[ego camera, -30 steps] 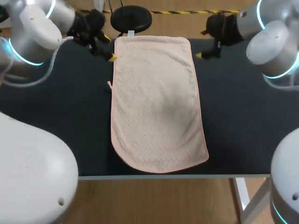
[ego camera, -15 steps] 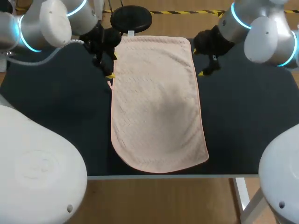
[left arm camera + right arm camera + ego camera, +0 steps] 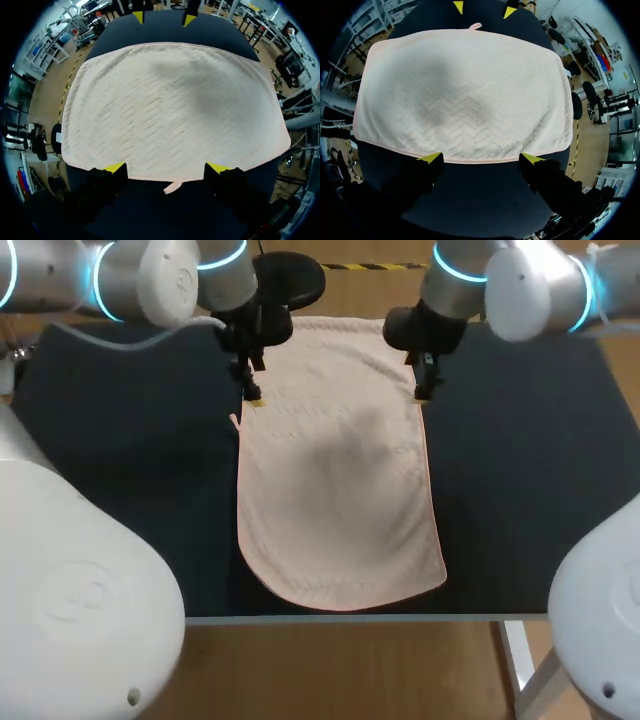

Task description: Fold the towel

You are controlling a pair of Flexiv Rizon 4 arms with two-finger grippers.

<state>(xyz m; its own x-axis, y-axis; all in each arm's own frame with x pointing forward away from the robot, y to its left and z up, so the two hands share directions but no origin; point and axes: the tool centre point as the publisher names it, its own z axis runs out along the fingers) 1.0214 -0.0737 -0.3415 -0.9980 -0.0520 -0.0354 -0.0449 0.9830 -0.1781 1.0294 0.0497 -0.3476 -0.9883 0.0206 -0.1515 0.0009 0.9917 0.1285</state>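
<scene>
You see a pale pink towel [image 3: 335, 460] lying flat and lengthwise on a dark table [image 3: 130, 470], its near end close to the table's front edge. The cloth is terry with a woven zigzag pattern, rounded corners and a small loop [image 3: 235, 421] on its left long edge. The left gripper [image 3: 250, 395] hangs over that edge just beyond the loop, the right gripper [image 3: 422, 390] over the opposite edge. Both have fingers spread wide, grasping nothing. From above, the arms hide the towel's far corners.
</scene>
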